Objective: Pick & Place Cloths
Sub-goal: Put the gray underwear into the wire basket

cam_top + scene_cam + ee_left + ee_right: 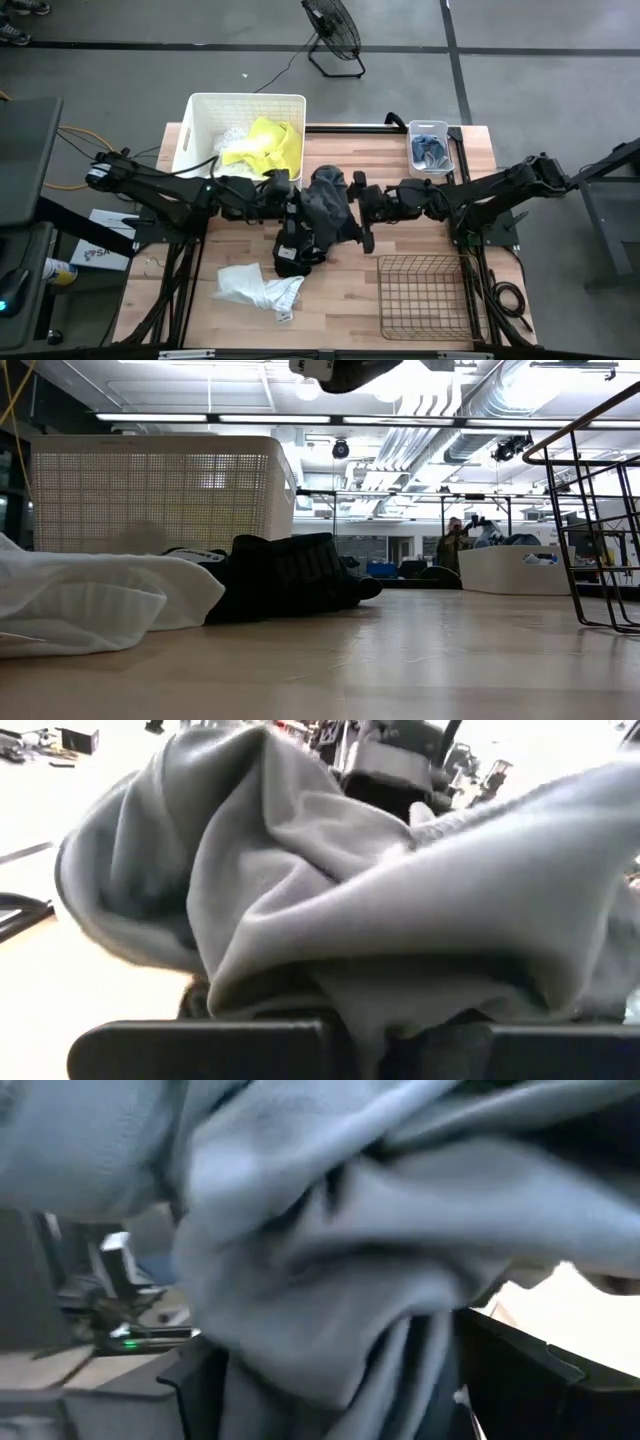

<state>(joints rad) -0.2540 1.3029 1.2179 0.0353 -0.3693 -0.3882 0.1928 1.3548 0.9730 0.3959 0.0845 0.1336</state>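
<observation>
My left gripper [292, 205] at table centre, fingers pressed together, pinching dark grey soft fabric garment [328, 205]. My right gripper [358, 208] at 3 o'clock of garment, fingers spread wide, cloth draped between them. Garment's lower part hangs above light wooden table [340, 300]. Neon yellow cloth [268, 146] inside white perforated plastic tub [210, 112], at 11 o'clock. Crumpled white cloth [252, 285] at 7 o'clock. Brown wire basket [420, 295] at 5 o'clock.

Dark grey cloth [327, 205], neon yellow cloth [268, 145], white cloth [250, 285], white tub [200, 125].
</observation>
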